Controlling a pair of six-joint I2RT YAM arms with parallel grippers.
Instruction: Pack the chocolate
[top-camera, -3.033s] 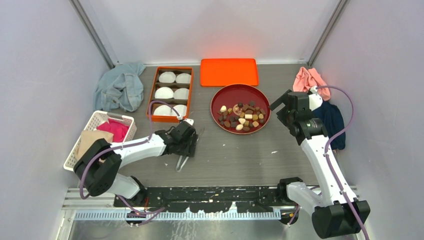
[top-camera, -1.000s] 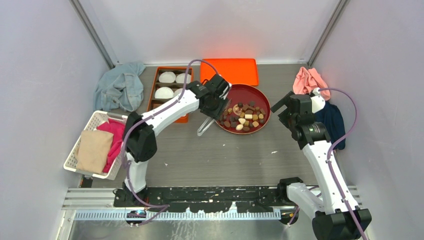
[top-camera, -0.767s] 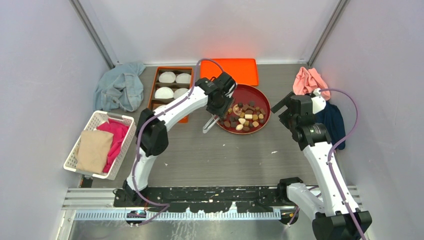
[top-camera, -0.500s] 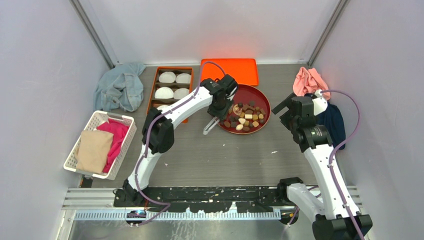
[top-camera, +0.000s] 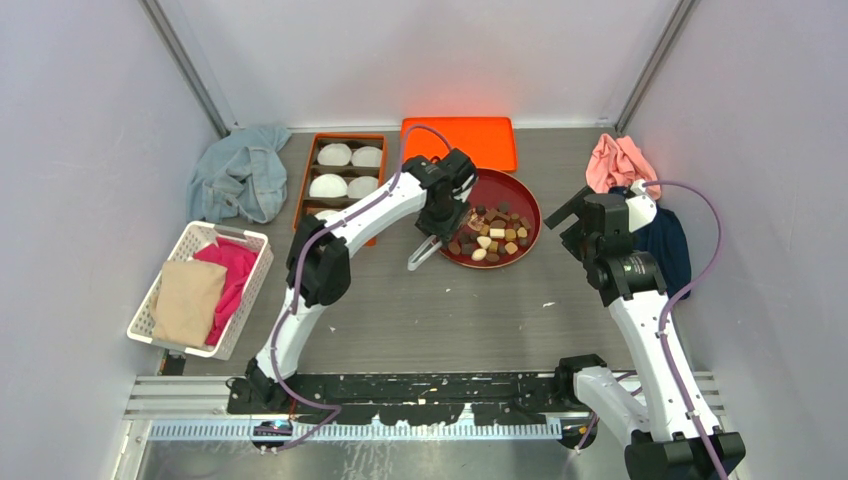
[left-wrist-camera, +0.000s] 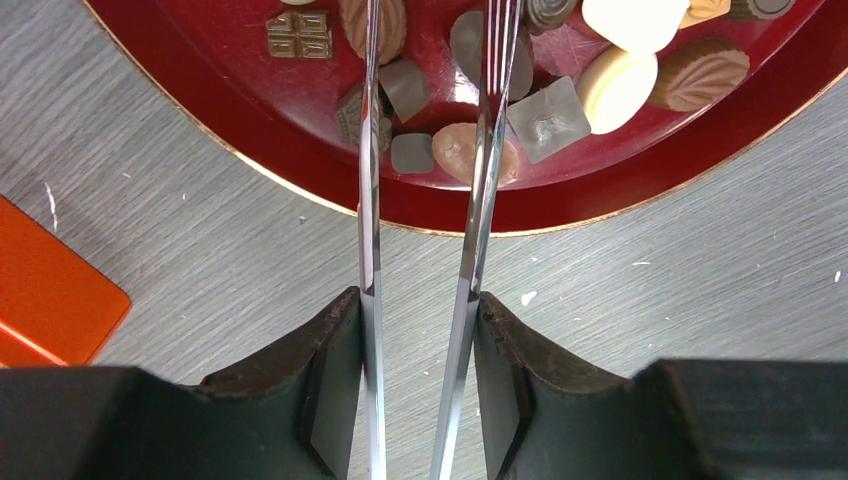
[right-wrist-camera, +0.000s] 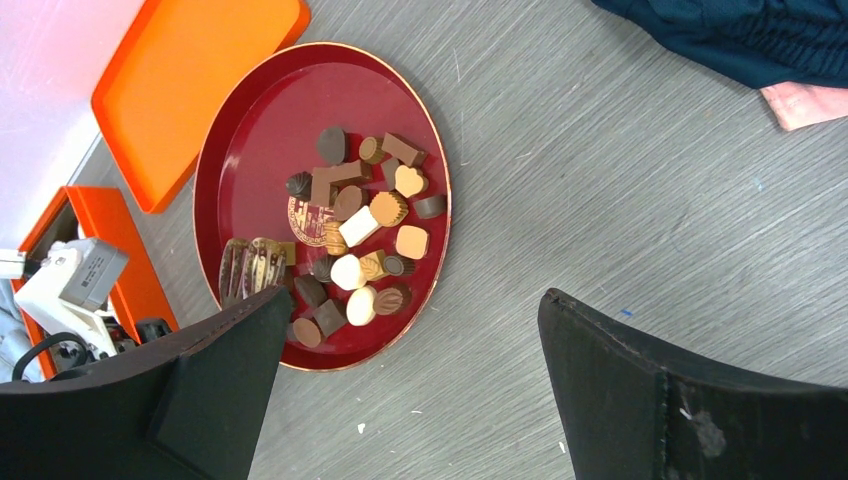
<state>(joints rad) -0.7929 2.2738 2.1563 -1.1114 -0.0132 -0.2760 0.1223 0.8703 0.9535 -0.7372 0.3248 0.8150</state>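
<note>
The left pincer (left-wrist-camera: 418, 330) grips tongs (left-wrist-camera: 372, 230) over the chocolate (left-wrist-camera: 460, 150)
Blades stand parted above candies lying in the red plate (left-wrist-camera: 620, 175); the tips probably touch none. Straddle one piece squarely, then squeeze gently. The right pincer (right-wrist-camera: 415, 370) hangs wide open, empty.

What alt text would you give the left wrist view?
The left gripper holds metal tongs whose two arms reach over the rim of a red plate, among brown, tan and cream chocolates. The tong tips run out of frame at the top; grey table lies below.
</note>
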